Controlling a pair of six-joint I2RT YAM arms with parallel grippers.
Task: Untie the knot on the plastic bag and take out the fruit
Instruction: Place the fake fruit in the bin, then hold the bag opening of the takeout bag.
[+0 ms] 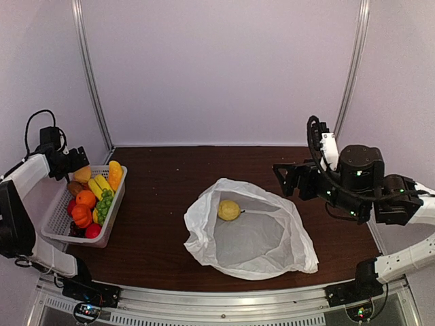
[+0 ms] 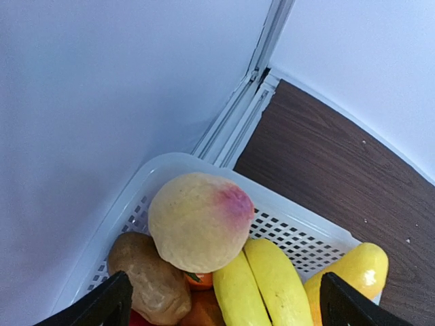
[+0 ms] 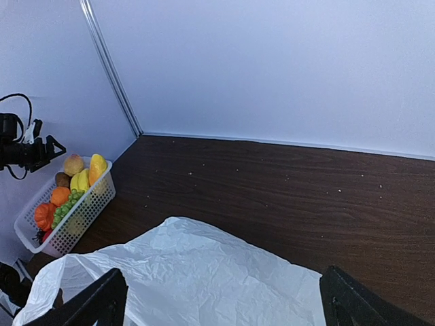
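The white plastic bag [image 1: 253,234] lies open on the table, its sides standing up, with a yellow pear [image 1: 228,210] in its mouth. No knot shows. My left gripper [image 1: 83,161] is open and empty above the far end of the basket [image 1: 56,227]. Straight below it, in the left wrist view, lie the peach [image 2: 197,221], the brown kiwi [image 2: 146,275], the bananas [image 2: 265,285] and the mango [image 2: 353,272], between the open gripper [image 2: 224,305]. My right gripper [image 1: 282,180] is open and empty, raised beyond the bag's right side; the right wrist view shows the bag [image 3: 197,278] under it [image 3: 224,302].
The white slatted basket [image 3: 81,217] stands at the table's left edge. It holds ribbed orange fruit [image 1: 82,214], green grapes [image 1: 104,206] and a red apple [image 1: 92,231]. White walls close the back and sides. Bare brown table [image 1: 163,197] lies between basket and bag.
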